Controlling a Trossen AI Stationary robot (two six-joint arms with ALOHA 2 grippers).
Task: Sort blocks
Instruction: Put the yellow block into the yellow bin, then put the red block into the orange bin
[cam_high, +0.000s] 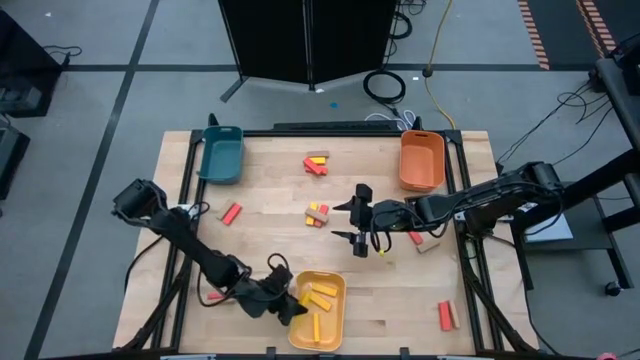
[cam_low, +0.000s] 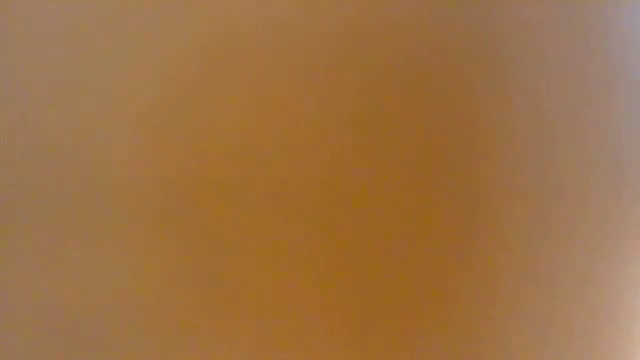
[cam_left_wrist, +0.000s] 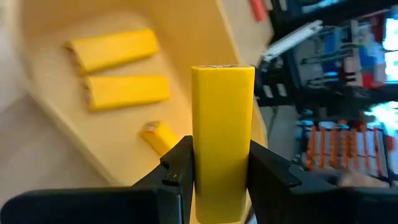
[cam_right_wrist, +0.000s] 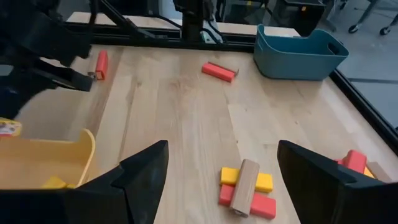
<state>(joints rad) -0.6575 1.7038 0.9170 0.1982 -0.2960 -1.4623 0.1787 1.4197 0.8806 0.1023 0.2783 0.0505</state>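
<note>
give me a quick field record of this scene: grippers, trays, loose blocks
left gripper: shut on a yellow block, above the yellow tray
right gripper: open, above mid table beside a small block pile
yellow tray contents: several yellow blocks
teal tray: far left corner, looks empty
orange tray: far right corner, looks empty
block pile: a tan block lying across a yellow and a red one
other loose blocks: a red block on the left, a second pile at the far side
low view: blocked, shows nothing
</note>
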